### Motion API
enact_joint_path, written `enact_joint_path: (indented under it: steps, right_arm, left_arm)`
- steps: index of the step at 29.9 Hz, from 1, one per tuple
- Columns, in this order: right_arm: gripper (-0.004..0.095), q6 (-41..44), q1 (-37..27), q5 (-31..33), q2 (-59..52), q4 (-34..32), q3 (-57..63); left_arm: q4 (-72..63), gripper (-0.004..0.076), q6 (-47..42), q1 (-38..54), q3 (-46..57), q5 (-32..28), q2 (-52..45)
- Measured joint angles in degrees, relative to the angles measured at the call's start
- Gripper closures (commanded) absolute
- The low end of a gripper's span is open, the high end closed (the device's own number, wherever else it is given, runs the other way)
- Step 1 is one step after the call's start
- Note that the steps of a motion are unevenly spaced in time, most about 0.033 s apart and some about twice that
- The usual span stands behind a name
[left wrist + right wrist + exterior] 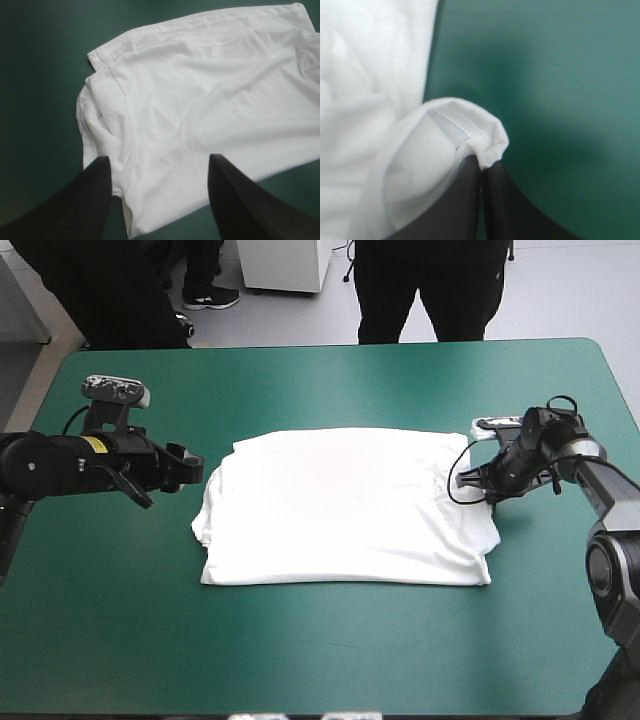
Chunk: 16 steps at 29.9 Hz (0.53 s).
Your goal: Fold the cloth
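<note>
Black fingers of the right gripper (481,167) are pressing all but together on a hemmed fold of the white T-shirt (345,505) at its right end, while the left gripper (158,160) is hovering wide open over the garment's left end, gripping nothing. T-shirt is lying folded flat at the middle of the teal-green table (330,650), its long axis running left to right and a collar seam apparently lying toward the far edge. Folding is judged well under way: the shirt is already folded into a rough rectangle, so only the later folds are remaining to be done.
</note>
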Motion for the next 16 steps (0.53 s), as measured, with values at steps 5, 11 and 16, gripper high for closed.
enact_joint_path:
  steps: [5,11,16]
  right_arm:
    - [0.0925,-1.00,2.67,2.78,-2.02,1.85,-3.31]
    - [0.0925,-1.71,9.99,3.95,-4.49,2.48,-6.04]
    - [0.0925,-1.71,13.80,3.62,-1.89,2.43,-6.04]
  left_arm:
    - [0.00,0.0306,0.22,0.00,0.00,0.25,0.00]
    - [0.00,0.0306,0.44,0.00,0.00,0.44,0.00]
    - [0.23,0.0306,0.44,0.00,0.00,0.79,0.00]
